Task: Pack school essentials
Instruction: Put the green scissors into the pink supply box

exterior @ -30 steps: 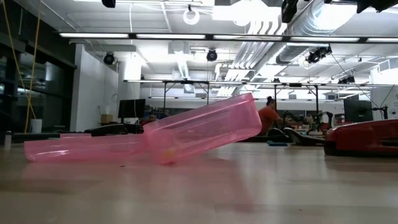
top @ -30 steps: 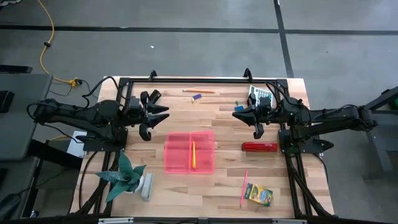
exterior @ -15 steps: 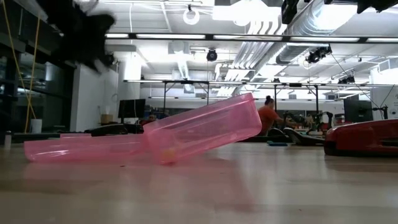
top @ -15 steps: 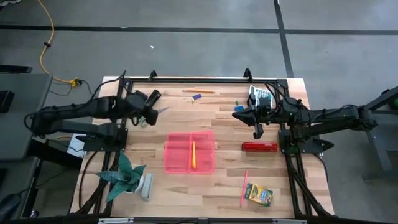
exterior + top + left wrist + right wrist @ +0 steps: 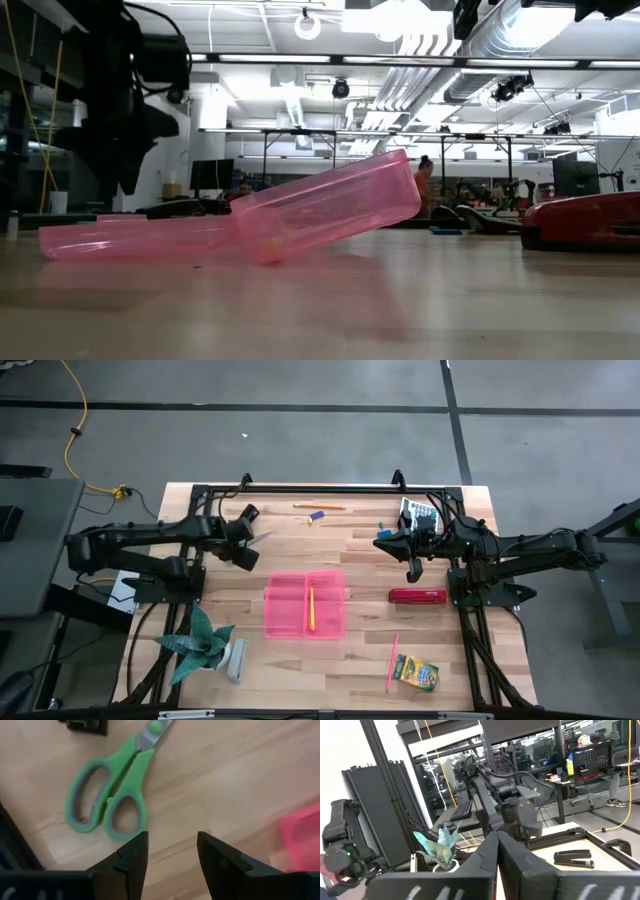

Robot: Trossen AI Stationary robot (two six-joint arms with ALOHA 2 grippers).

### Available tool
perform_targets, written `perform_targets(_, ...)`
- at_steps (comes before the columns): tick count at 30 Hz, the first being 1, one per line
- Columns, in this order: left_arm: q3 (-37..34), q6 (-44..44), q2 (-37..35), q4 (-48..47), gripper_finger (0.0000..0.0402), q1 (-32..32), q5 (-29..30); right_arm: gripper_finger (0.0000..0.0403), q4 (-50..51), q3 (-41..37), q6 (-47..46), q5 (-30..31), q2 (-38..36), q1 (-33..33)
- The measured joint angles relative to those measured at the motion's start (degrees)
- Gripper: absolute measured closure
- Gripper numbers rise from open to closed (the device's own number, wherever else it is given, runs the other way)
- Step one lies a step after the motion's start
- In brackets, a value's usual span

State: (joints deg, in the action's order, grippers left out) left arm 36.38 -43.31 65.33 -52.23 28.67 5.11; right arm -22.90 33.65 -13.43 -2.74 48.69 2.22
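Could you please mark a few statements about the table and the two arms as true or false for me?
1. The left hand is open above the green-handled scissors. True.
2. The pink case is empty. False: a yellow pencil lies in it.
3. The crayon box sits beside a pink pencil. True.
4. The right hand grips the red stapler. False: its fingers are shut on nothing, up off the table; the stapler lies apart.
5. The plant stands on the right arm's side. False: on the left arm's side.
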Motion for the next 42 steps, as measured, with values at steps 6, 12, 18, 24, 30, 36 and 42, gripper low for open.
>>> perform_targets(6,0.0,3.2,5.72,0.85,0.0243,2.11,-0.77,0.0402,0.02,0.0,0.0,0.02,0.0,0.0)
perform_targets(12,0.0,5.59,10.99,4.26,0.0243,4.09,-1.77,0.0402,0.4,0.0,0.0,0.11,0.0,0.0)
perform_targets(18,0.0,7.59,15.17,3.41,0.0243,4.76,-1.97,0.0402,1.18,0.0,0.0,0.11,0.0,0.0)
perform_targets(24,0.31,8.22,18.21,3.95,0.0244,4.73,-2.49,0.0402,1.28,0.0,0.0,0.09,0.0,0.0)
perform_targets(30,0.31,9.51,18.8,4.27,0.0296,4.73,-3.22,0.0402,1.27,0.0,0.0,0.07,0.0,0.0)
perform_targets(36,0.02,10.99,16.61,4.27,0.0389,4.6,-4.92,0.0402,1.27,0.0,0.0,0.05,0.0,0.0)
perform_targets(42,0.25,10.64,11.44,1.76,0.0393,3.65,-8.65,0.0402,1.27,0.0,-0.01,0.0,0.0,0.02)
